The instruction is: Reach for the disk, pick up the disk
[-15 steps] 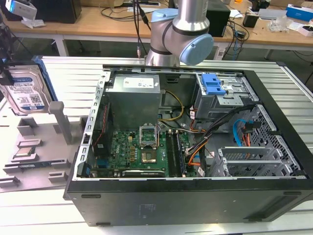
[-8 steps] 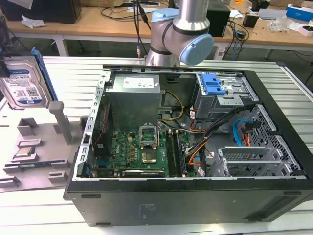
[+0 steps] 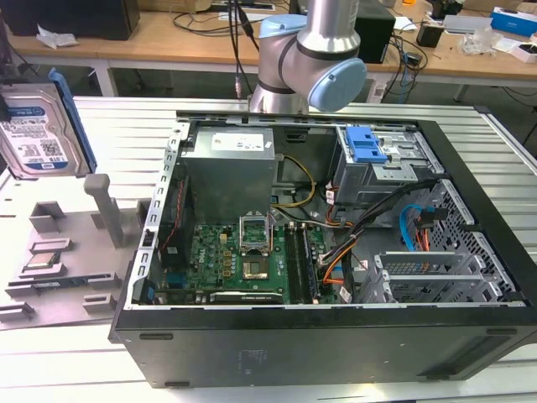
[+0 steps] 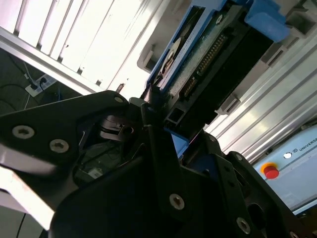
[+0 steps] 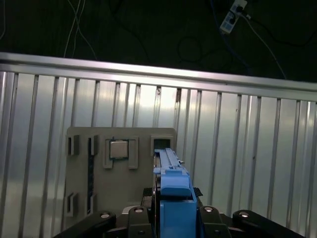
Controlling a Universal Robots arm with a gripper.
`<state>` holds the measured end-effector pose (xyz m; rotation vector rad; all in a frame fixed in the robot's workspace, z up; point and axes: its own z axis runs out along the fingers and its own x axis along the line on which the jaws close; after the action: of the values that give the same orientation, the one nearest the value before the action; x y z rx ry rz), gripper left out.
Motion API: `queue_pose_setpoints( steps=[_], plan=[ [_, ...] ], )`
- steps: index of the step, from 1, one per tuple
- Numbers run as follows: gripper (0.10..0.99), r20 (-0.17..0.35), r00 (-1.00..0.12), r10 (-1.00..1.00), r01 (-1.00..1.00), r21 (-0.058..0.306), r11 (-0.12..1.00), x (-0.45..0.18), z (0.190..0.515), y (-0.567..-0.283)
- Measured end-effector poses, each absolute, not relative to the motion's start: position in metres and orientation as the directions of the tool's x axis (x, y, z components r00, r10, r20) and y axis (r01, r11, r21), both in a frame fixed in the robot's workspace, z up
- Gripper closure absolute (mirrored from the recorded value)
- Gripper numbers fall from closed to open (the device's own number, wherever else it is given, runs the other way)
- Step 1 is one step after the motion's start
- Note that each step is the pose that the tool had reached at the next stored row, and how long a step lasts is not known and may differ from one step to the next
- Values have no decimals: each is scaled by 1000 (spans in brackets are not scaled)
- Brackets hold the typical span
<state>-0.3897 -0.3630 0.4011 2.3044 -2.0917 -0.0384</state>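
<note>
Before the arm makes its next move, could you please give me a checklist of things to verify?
1. The disk sits between the tool's fingers: ok, in both wrist views.
2. Grip firm enough: cannot tell.
3. Blue bracket on the disk: ok.
4. The disk is lifted clear of the grey tray: ok.
5. The disk is apart from the case: ok; it is at the exterior view's left, outside the case.
</note>
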Motion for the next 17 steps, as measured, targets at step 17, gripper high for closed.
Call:
queue_pose_setpoints(
  steps=[17],
  plan=[
    [718, 1, 97, -995, -995, 38, -97, -388, 449, -362]
  ],
)
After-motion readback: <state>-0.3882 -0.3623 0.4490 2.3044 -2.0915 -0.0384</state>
